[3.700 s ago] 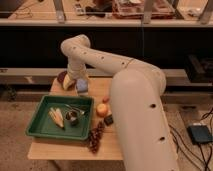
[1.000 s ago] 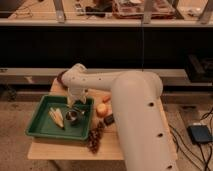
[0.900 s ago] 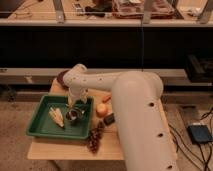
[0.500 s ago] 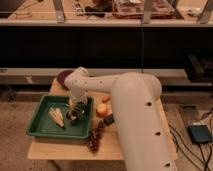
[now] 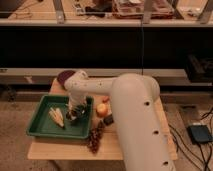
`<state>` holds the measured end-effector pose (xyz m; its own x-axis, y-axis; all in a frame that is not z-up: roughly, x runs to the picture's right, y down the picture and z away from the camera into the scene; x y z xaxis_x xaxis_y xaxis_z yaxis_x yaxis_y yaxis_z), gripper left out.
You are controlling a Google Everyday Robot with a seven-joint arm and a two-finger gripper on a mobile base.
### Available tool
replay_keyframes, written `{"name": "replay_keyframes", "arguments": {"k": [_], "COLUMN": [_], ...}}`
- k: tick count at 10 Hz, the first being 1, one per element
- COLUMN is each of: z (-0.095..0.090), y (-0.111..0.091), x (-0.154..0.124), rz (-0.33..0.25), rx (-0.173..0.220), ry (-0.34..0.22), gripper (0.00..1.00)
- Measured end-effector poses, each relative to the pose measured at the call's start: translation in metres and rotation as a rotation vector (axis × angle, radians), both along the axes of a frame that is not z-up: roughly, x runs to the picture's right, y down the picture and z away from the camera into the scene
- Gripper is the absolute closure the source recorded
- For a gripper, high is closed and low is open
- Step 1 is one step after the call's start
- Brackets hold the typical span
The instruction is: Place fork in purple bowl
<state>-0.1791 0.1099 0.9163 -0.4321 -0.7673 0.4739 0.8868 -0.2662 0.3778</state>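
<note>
The purple bowl (image 5: 63, 76) sits at the table's back left corner, partly hidden behind my arm. My gripper (image 5: 74, 114) reaches down into the right part of the green tray (image 5: 41, 126), next to the pale yellow wedges (image 5: 57, 116). It sits right at a small dark, shiny object, where the metal cup stood. I cannot make out the fork; the gripper hides that spot.
An orange fruit (image 5: 102, 109) and a small dark block (image 5: 108, 120) lie just right of the tray. A dark reddish cluster (image 5: 95, 138) lies near the table's front edge. My large white arm covers the table's right side. A dark shelf runs behind.
My gripper has moved from near the purple bowl down and forward into the right part of the green tray, then sunk lower over the last second.
</note>
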Motion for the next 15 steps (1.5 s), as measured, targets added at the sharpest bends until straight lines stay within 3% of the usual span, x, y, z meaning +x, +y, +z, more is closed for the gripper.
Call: {"name": "replay_keyframes", "arguments": {"k": [3, 4, 5, 9, 10, 14, 15], "z": [0.001, 0.001, 0.000, -0.001, -0.003, -0.006, -0.018], "y": [0.005, 0.006, 0.004, 0.003, 0.008, -0.001, -0.009], "x": [-0.005, -0.006, -0.003, -0.003, -0.004, -0.008, -0.016], "rz": [-0.019, -0.022, -0.020, -0.019, -0.021, -0.044, -0.044], "rx": [-0.010, -0.011, -0.011, -0.011, -0.025, -0.008, -0.003], "ry": [-0.007, -0.009, -0.005, -0.005, -0.005, 0.006, -0.004], "gripper": [0.44, 0.49, 0.63, 0.98, 1.00, 1.00, 1.00]}}
